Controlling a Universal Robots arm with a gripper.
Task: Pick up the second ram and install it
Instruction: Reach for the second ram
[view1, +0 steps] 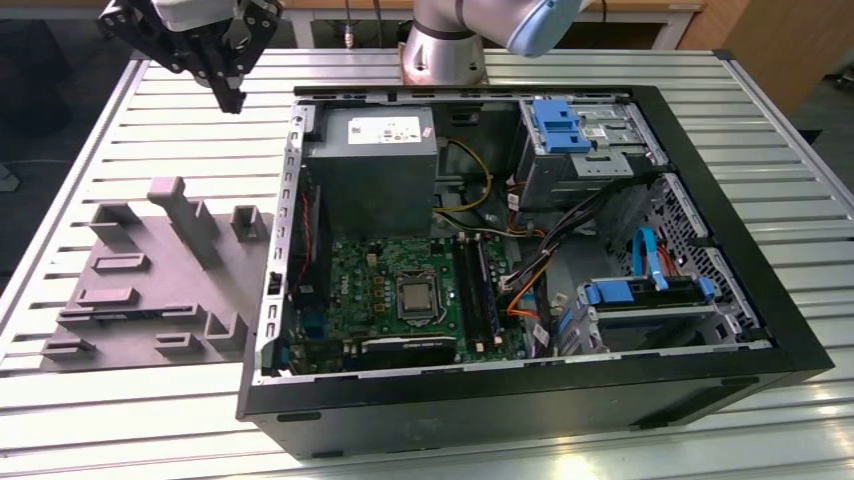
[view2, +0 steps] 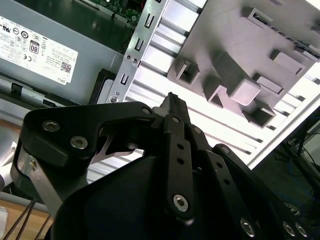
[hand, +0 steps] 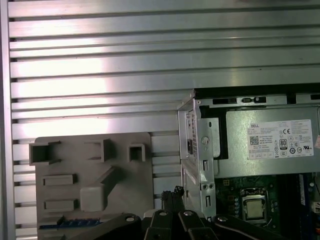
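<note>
My gripper hangs high over the far part of the table, beyond the pale grey moulded tray and just off the far corner of the open computer case on the exterior view's left. Its black fingers meet at their tips with nothing between them, as both wrist views show. In the first wrist view a thin dark-blue strip, which looks like the second ram, lies along the tray's near part. The gripper is well apart from it.
Inside the case lie the grey power supply, the green motherboard with the silver processor, dark memory slots, cables and blue drive bays. The arm's base stands behind the case. Ribbed aluminium table surrounds everything.
</note>
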